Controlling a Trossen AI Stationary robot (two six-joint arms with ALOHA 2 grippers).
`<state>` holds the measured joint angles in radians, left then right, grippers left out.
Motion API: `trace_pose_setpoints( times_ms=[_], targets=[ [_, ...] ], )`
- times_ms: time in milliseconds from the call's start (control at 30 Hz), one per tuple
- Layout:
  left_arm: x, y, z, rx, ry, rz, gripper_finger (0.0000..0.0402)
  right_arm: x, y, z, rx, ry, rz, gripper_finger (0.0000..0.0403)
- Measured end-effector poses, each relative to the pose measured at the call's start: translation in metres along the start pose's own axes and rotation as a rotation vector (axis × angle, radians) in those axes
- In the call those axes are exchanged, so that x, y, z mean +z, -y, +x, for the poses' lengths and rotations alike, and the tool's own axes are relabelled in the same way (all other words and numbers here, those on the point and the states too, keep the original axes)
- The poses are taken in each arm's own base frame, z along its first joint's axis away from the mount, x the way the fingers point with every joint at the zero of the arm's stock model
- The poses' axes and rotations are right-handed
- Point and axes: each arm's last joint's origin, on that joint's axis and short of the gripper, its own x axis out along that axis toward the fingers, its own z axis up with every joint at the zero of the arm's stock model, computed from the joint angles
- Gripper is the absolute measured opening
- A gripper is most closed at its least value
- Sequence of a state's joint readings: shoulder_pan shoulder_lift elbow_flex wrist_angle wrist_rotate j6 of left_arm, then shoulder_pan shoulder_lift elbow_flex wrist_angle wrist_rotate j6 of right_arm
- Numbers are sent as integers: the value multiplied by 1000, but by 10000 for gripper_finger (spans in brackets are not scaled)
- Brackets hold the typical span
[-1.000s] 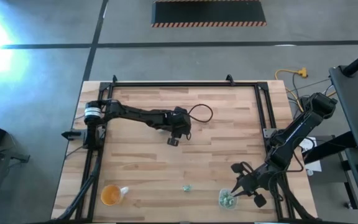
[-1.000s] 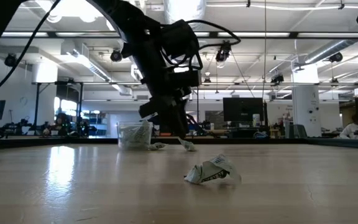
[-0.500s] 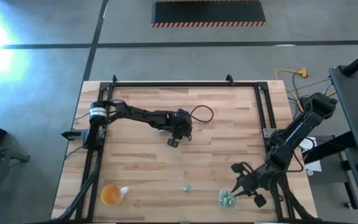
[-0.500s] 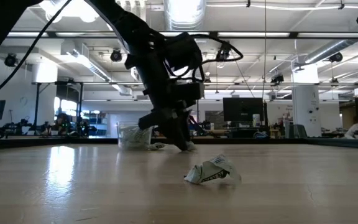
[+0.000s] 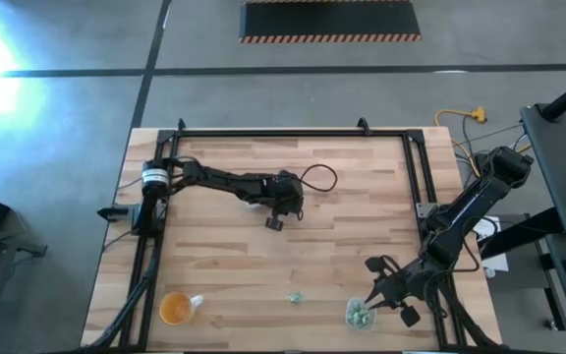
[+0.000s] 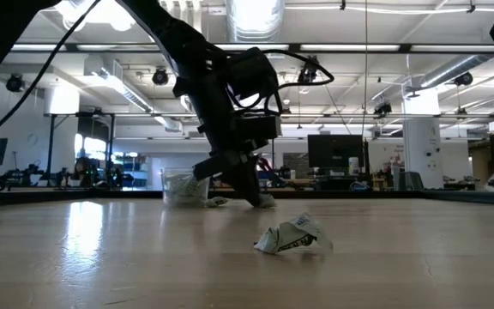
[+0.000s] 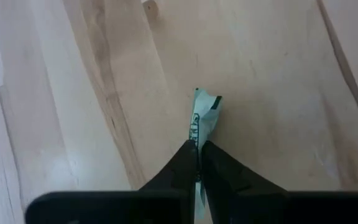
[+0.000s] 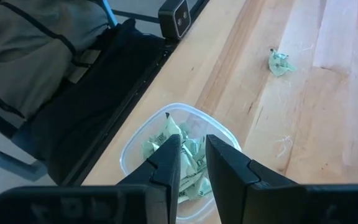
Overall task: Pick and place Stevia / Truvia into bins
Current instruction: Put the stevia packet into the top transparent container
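Left tool [image 7: 199, 149] pinches a packet [image 7: 202, 118] mid-surface; we note one bin [image 8: 174, 149] well filled, another crumpled packet [image 8: 280, 62] outstanding.

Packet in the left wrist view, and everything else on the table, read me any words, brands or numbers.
Packet pinched in the left end effector: dark green print, too blurred to read.
Crumpled packet on the table: markings illegible.
Packets in the bin: print too small to read.

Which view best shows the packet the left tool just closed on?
Left wrist view: the packet sits pinched between the left tool fingers. High view hides it under the tool; low view shows only a sliver.
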<state>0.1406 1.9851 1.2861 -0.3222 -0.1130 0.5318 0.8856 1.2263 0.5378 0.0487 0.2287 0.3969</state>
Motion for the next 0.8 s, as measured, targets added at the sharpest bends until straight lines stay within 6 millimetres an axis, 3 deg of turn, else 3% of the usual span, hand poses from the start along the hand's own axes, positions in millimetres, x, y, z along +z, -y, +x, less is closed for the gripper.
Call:
trace_pose_setpoints(
  times_ms=[233, 467, 600, 800],
  targets=[
    [7, -3, -16, 75, 9, 1, 1, -1, 0, 0, -3, -1, -1, 68],
    [14, -9, -56, 161, 50, -63, 1, -2, 1, 0, -6, -2, 3, 68],
    [9, -9, -79, 202, 19, -112, 1, -4, 2, 1, -10, -7, 15, 68],
    [-14, -2, -103, 241, -45, -185, 1, -8, 3, 1, -16, -18, 40, 68]
  ],
)
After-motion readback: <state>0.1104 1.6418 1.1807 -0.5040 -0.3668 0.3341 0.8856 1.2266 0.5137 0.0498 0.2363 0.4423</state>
